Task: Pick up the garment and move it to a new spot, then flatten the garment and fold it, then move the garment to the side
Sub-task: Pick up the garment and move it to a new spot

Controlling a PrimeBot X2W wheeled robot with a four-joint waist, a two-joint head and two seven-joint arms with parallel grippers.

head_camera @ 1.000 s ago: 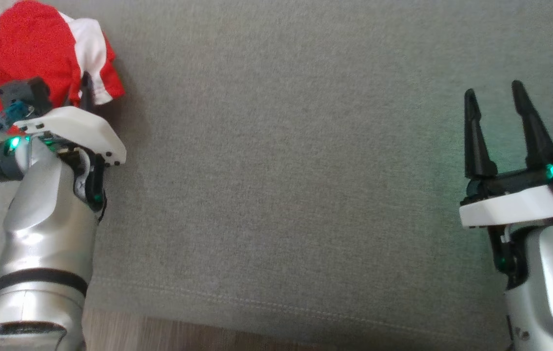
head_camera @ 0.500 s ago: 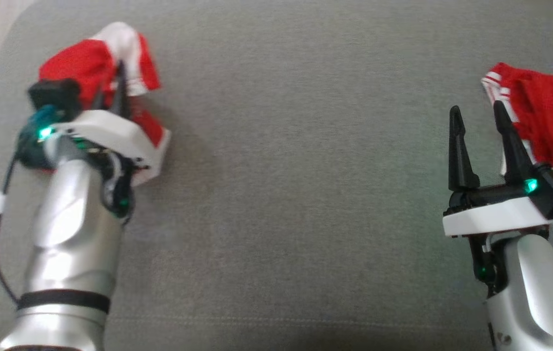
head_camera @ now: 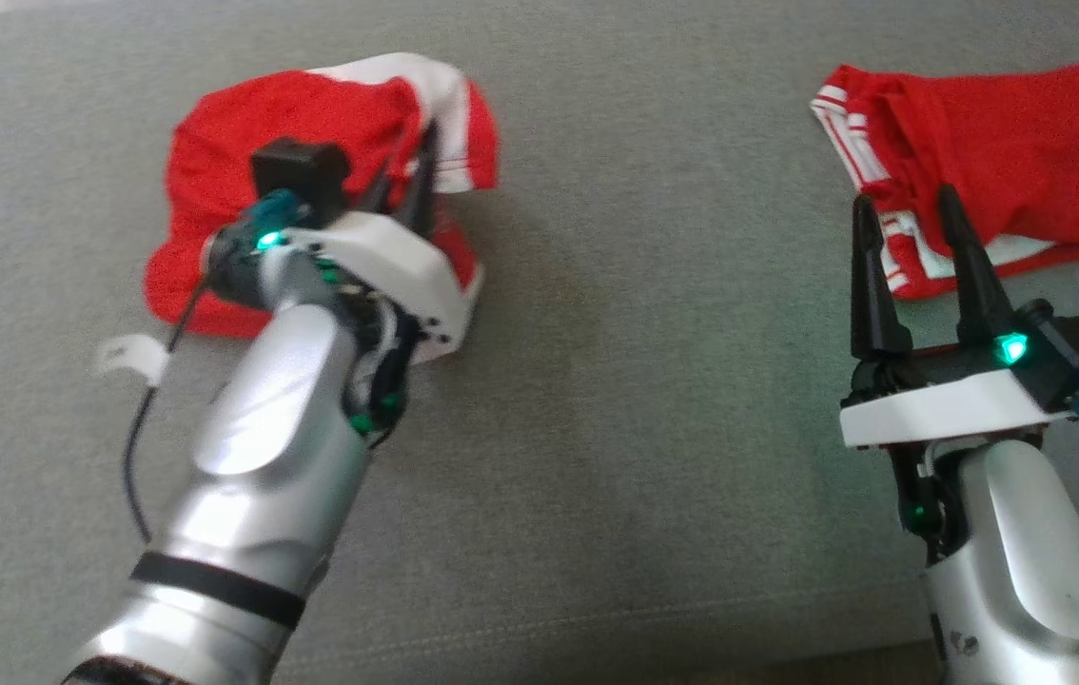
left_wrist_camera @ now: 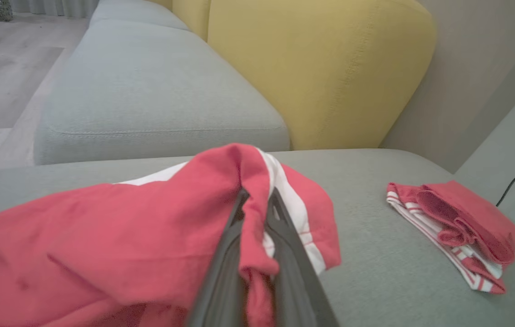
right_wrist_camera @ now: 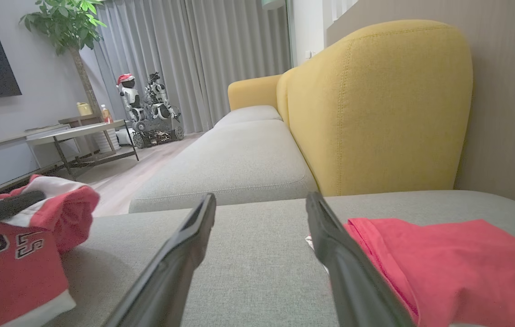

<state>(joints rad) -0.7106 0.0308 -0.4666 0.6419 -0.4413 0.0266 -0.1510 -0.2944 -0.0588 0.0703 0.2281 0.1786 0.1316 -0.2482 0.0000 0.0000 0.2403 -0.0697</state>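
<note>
My left gripper (head_camera: 421, 143) is shut on a fold of the red and white garment (head_camera: 245, 143), which hangs crumpled around the fingers and touches the grey cushion (head_camera: 616, 381). The left wrist view has a red fold pinched between the gripper's (left_wrist_camera: 257, 197) dark fingers, with the rest of the garment (left_wrist_camera: 103, 236) spread to the left. My right gripper (head_camera: 903, 197) is open and holds nothing, just above the cushion. In the right wrist view the gripper (right_wrist_camera: 261, 199) is spread wide and the garment (right_wrist_camera: 21, 254) sits at the lower left.
A second red and white garment (head_camera: 1006, 152) lies folded at the back right of the cushion, just beyond my right fingertips. A yellow backrest (right_wrist_camera: 375, 104) rises behind. Another grey seat (left_wrist_camera: 148, 91) and wooden floor (left_wrist_camera: 3, 68) lie beyond the left side.
The head camera has swung, bringing the folded garment into view. My left gripper, still shut on the garment, has come closer to the right gripper, over the cushion. The right gripper stays open.
</note>
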